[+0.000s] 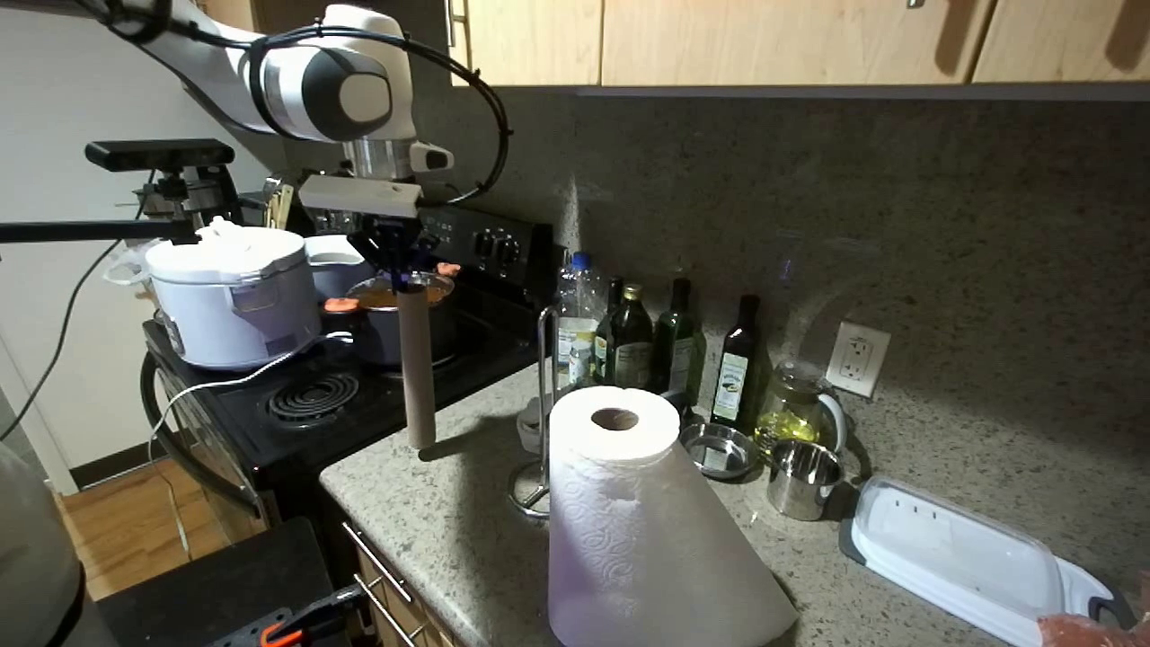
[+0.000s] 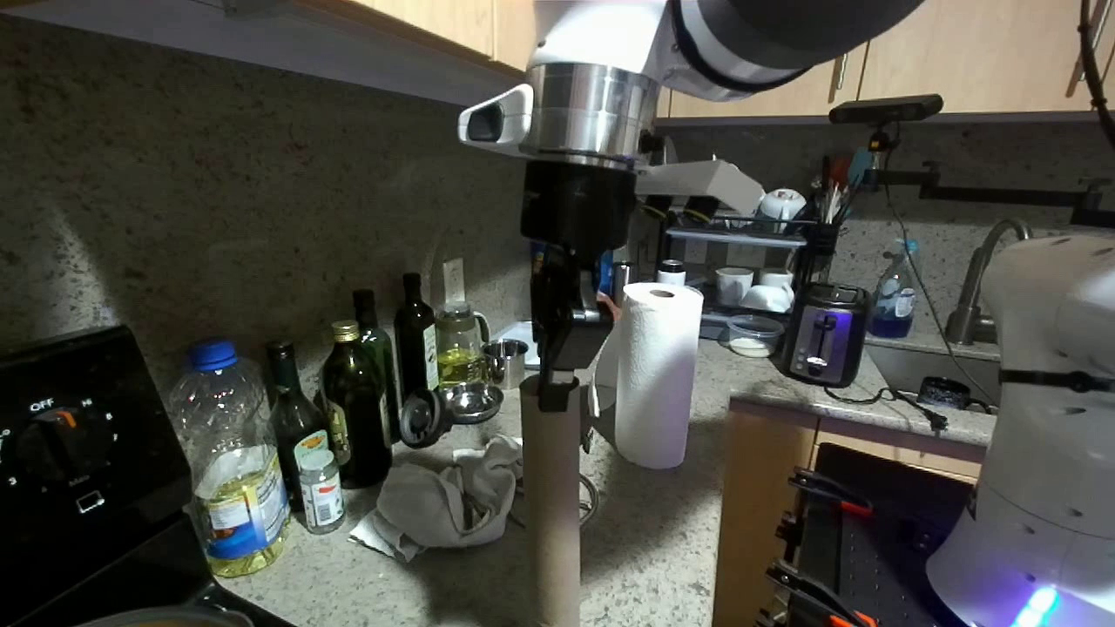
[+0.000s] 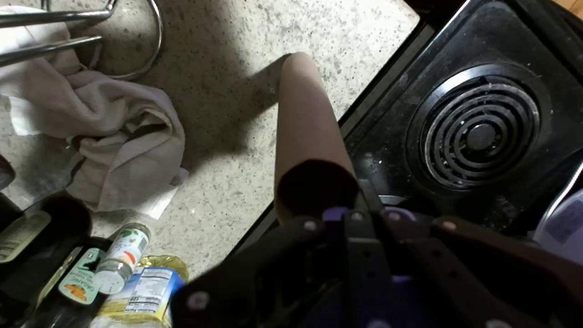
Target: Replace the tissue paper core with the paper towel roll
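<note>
Step, I judge: setting tissue paper core (image 1: pixel 416 368) aside | my gripper (image 1: pixel 402 282) closed narrow upon its top rim, left of centre in an exterior view | paper towel roll (image 1: pixel 606 530): lower centre | next should be: stand it firmly upright, then release the tissue paper core

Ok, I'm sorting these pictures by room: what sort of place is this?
Looks like a kitchen, probably a home one: there's an electric coil stove, a toaster and a curved sink faucet.

The tube (image 1: pixel 417 368) is brown, the roll (image 1: pixel 615 526) swirl-patterned white.
</note>
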Controlling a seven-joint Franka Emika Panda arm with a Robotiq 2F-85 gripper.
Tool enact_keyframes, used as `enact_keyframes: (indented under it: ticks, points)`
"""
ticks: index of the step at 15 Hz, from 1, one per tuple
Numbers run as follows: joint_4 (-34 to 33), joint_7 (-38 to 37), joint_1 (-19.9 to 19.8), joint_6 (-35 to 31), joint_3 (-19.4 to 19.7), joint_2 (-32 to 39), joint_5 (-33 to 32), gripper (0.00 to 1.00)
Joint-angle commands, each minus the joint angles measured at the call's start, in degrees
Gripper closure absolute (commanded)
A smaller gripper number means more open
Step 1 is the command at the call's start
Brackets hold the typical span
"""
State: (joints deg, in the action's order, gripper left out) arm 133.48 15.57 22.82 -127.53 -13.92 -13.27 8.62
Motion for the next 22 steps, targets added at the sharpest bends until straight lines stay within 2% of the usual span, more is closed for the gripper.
enact_keyframes:
  ticks: [1, 15, 16, 17, 18, 20, 22]
  points:
    - [0.0, -1.2, -1.7, -2.2, -1.1, 1.7, -2.6, 1.00]
    - [0.0, -1.2, -2.6, -3.3, -1.2, 3.6, -4.4, 1.00]
    - [0.1, -1.2, -2.6, -3.3, -1.2, 3.6, -4.4, 0.98]
    - [0.1, -1.0, -2.6, -3.2, -1.2, 3.6, -4.4, 0.91]
    - [0.0, -1.1, -2.6, -3.2, -1.2, 3.6, -4.3, 0.91]
    - [0.0, -1.1, -2.7, -3.1, -1.1, 3.6, -4.3, 0.84]
    - [0.0, -1.1, -2.8, -3.1, -1.1, 3.6, -4.3, 0.69]
